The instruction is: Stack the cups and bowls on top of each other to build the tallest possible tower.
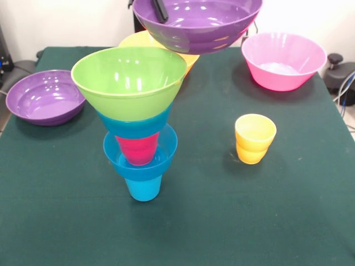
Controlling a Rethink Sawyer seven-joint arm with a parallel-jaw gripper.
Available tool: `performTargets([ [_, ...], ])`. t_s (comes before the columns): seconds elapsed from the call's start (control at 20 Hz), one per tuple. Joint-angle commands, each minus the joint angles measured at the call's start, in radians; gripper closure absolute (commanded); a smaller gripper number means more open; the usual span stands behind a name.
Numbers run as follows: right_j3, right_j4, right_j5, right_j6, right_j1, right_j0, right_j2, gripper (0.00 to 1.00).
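The tower stands at centre left: a blue cup (pixel 143 188) lowest, then a small blue bowl (pixel 161 158), a red cup (pixel 137 148), a second blue bowl (pixel 136 124) and a lime green bowl (pixel 128 77) on top. A wide purple bowl (pixel 197 25) hangs in the air at the top, tilted, behind and to the right of the green bowl. My gripper (pixel 160 11) holds it at the rim, one black finger showing inside the bowl. A yellow bowl (pixel 141 40) sits behind, mostly hidden by the raised bowl. A yellow cup (pixel 254 138) stands alone at the right.
A second purple bowl (pixel 45 97) rests at the table's left edge. A large pink bowl (pixel 283 61) sits at the back right. The dark green tabletop (pixel 233 221) spreads between the tower and the yellow cup.
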Motion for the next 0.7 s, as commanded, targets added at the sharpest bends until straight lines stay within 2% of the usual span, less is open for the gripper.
performTargets([
  [0.05, -0.009, -0.105, 0.131, -0.102, 0.067, 0.03, -0.015, 1.0],
  [0.7, -0.025, -0.111, 0.173, -0.1, 0.065, 0.006, 0.018, 1.0],
])
